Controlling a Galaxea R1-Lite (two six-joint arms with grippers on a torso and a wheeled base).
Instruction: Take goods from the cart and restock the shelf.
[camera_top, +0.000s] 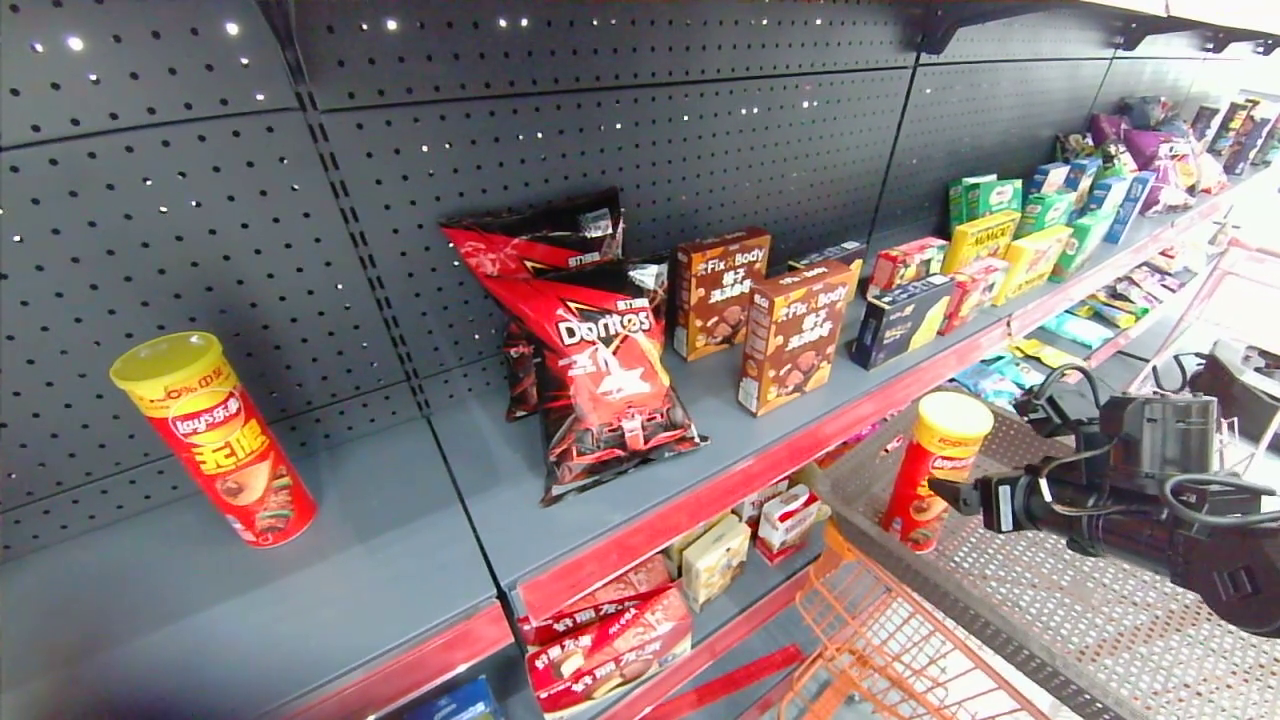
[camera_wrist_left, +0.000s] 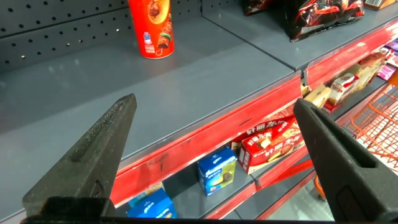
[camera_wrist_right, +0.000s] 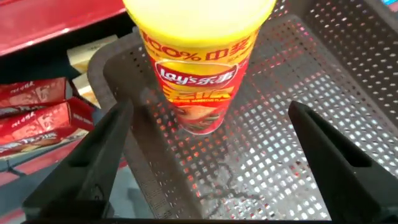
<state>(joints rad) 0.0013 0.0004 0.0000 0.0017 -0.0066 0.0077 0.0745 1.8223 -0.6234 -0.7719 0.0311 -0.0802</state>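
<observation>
1. Already one red chip can (camera_top: 215, 440) with a yellow lid stands upright on the grey shelf (camera_top: 380, 540), toward its left end and well apart from the chip bags (camera_top: 600, 370) and brown boxes (camera_top: 795, 335) further along. I count that one as stocked.
2. A second can (camera_wrist_right: 199, 62) of the same kind stands upright on the mesh tray of the cart (camera_top: 1000, 600), so it is not yet moved.
3. My right claw (camera_wrist_right: 209, 107) sits level with that second can, its fingers spread wide. The can is just beyond the tips and neither finger touches it, so I judge the grasp not yet made.
4. My left claw (camera_wrist_left: 214, 102) hangs spread apart and empty before the shelf's red front edge, with the stocked can beyond it.
5. What is left, by my reckoning, is to clamp on the cart's can, lift it clear of the tray, and stand it on the bare shelf near the first one.
</observation>
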